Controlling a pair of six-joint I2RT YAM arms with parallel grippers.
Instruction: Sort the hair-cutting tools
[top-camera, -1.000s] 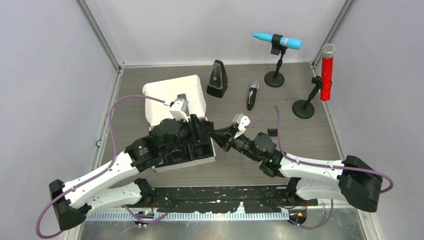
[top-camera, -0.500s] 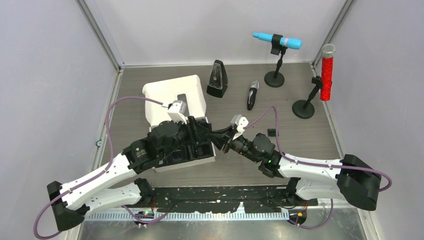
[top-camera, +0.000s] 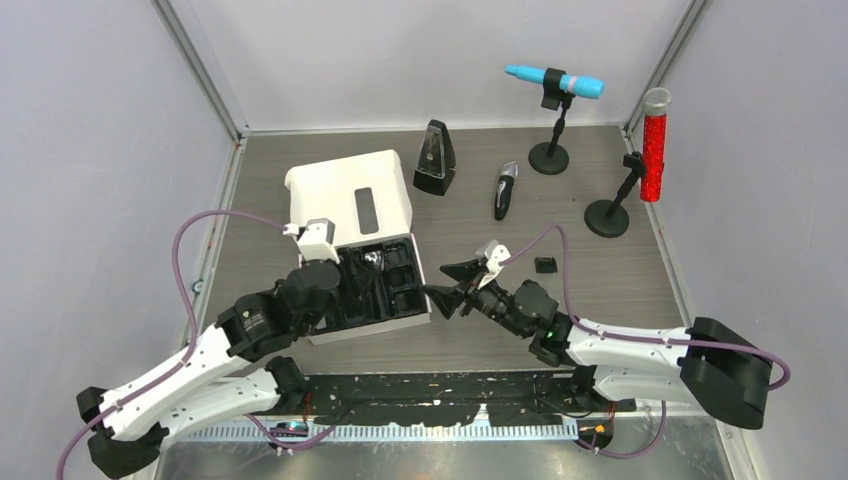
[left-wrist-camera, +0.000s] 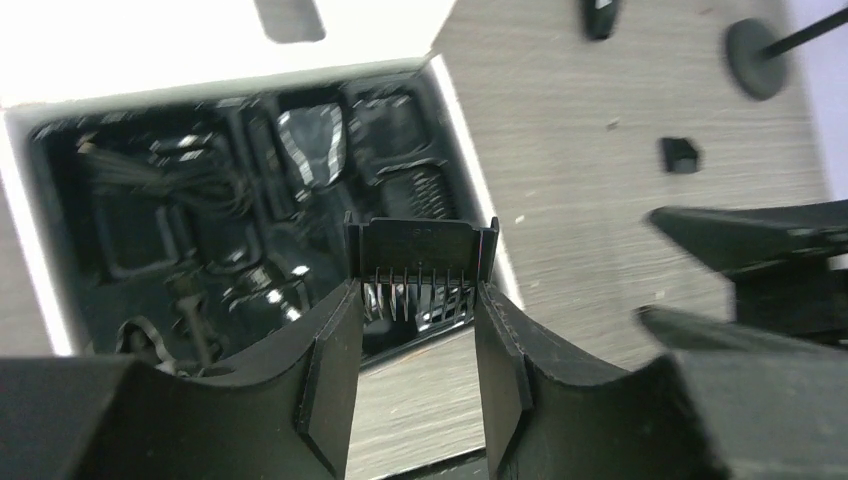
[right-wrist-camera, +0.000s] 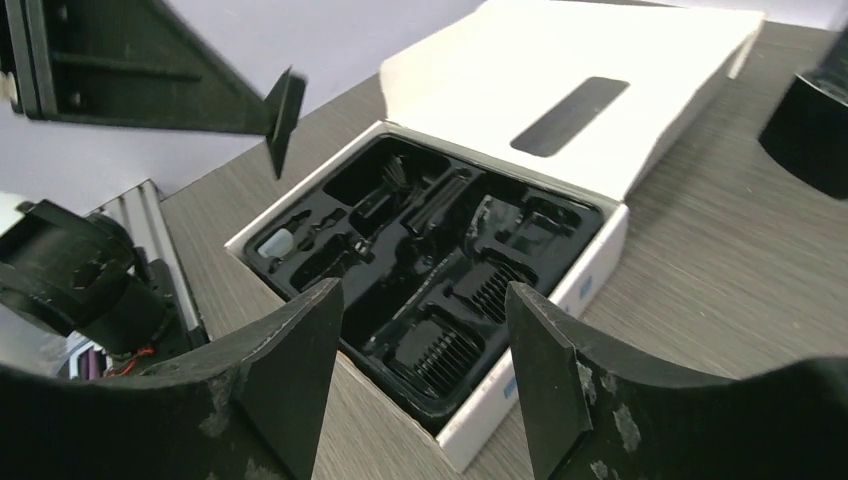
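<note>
A black comb guard (left-wrist-camera: 420, 245) is pinched at the tips of my left gripper (left-wrist-camera: 418, 295), which is shut on it above the right part of the black tray (top-camera: 395, 300) in the open white box (top-camera: 340, 185). In the top view the left gripper (top-camera: 350, 288) hovers over the tray. My right gripper (top-camera: 445, 287) is open and holds nothing, just right of the box's edge; in its wrist view (right-wrist-camera: 425, 330) it faces the tray, where two comb guards (right-wrist-camera: 440, 355) lie in their slots. The clipper (top-camera: 505, 190) lies on the table beyond. A small black guard (top-camera: 545, 264) lies loose to the right.
A black metronome (top-camera: 434, 158) stands behind the box. The blue microphone (top-camera: 555, 80) and the red microphone (top-camera: 654, 145) stand on round bases at the back right. The box lid (right-wrist-camera: 560, 60) lies flat behind the tray. Enclosure walls close three sides.
The two grippers, which met at the box's right edge, have separated. My right gripper opened. My left arm drew back to the left over the tray with the comb guard.
</note>
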